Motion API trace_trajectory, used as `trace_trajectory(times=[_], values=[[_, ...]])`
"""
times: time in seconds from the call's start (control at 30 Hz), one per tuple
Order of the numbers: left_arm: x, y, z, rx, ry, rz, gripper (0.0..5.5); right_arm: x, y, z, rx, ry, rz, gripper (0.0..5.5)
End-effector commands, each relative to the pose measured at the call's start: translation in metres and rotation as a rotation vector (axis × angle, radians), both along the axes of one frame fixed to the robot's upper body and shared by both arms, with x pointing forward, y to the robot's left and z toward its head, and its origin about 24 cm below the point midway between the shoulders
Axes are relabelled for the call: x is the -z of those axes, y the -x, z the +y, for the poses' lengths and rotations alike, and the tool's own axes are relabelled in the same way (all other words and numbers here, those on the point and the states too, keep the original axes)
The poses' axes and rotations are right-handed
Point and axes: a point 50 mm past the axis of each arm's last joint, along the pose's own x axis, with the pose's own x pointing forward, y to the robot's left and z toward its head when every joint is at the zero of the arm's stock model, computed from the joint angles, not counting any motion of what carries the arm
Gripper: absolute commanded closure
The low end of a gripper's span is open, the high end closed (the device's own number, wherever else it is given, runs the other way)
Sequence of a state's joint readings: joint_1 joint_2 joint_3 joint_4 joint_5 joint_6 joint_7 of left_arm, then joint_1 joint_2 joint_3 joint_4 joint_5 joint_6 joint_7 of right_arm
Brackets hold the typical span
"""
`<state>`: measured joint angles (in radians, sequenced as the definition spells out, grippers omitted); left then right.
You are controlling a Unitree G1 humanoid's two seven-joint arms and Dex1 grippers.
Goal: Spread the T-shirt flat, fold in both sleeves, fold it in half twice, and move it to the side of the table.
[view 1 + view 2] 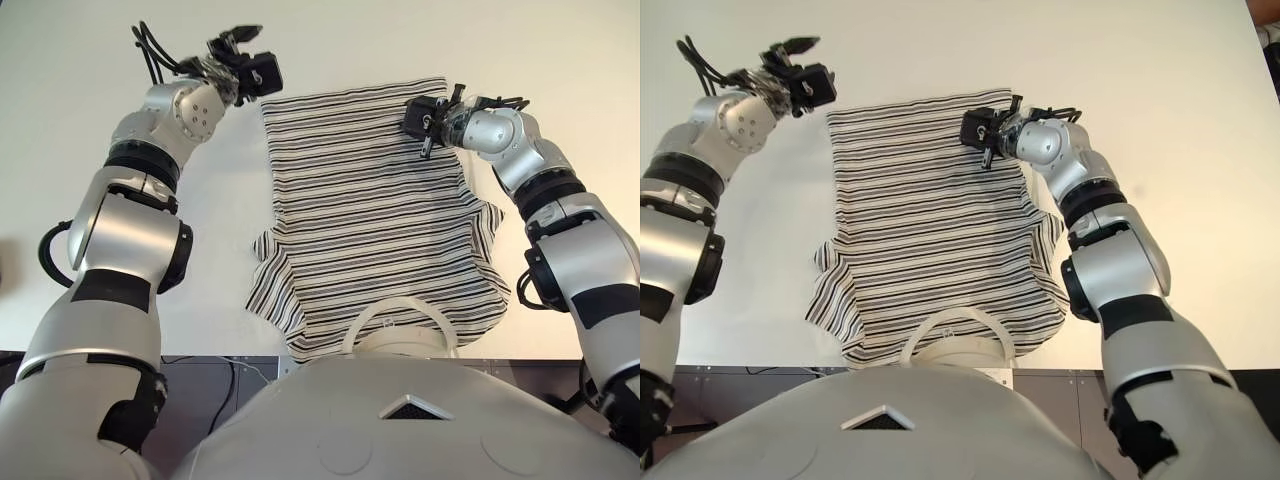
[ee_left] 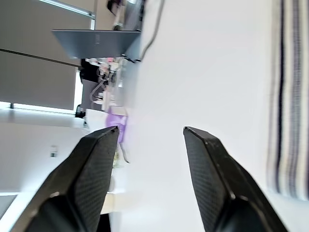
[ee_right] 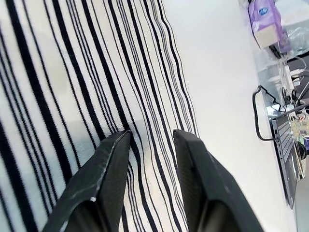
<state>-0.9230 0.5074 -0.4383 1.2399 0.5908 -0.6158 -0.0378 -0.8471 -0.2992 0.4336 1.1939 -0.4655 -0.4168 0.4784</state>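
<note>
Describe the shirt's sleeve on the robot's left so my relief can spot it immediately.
On the white table, the striped T-shirt lies spread with its collar nearest the robot. The left sleeve is the flap jutting from the shirt's left edge at the collar end. Unlike the right sleeve, it is on the side where the left gripper hangs over bare table, off the cloth.

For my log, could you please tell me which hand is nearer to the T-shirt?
Right. The right hand is above the T-shirt; the left hand is beside it, above bare table.
</note>
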Motion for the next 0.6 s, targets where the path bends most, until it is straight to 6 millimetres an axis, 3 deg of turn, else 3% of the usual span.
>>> trace_trajectory(times=[0.03,0.13,0.2,0.3,0.37,0.4,0.47,0.53,0.6], values=[[-0.039,0.002,-0.008,0.101,0.131,-0.156,3.01,0.014,0.001,-0.020,0.120,0.066,0.074,3.89],[-0.014,0.044,-0.030,0.270,0.172,-0.043,3.01,0.017,0.001,-0.034,0.215,0.080,0.079,3.89],[0.010,0.088,-0.048,0.354,0.196,0.084,3.01,0.005,-0.005,-0.033,0.245,-0.050,0.077,3.89],[0.033,0.147,-0.059,0.355,0.252,0.246,3.01,-0.038,-0.014,-0.046,0.218,-0.333,0.020,3.89],[0.045,0.169,-0.061,0.328,0.255,0.318,3.01,-0.064,-0.008,-0.065,0.149,-0.434,-0.005,3.89],[0.052,0.177,-0.061,0.319,0.236,0.354,3.01,-0.075,0.004,-0.077,0.093,-0.459,0.014,3.89],[0.069,0.184,-0.056,0.277,0.173,0.417,3.01,-0.086,0.046,-0.101,-0.050,-0.436,0.145,3.89],[0.078,0.184,-0.046,0.232,0.122,0.443,3.01,-0.085,0.090,-0.126,-0.135,-0.344,0.338,3.89],[0.082,0.182,-0.036,0.190,0.094,0.450,3.01,-0.081,0.117,-0.147,-0.142,-0.250,0.475,3.89]])
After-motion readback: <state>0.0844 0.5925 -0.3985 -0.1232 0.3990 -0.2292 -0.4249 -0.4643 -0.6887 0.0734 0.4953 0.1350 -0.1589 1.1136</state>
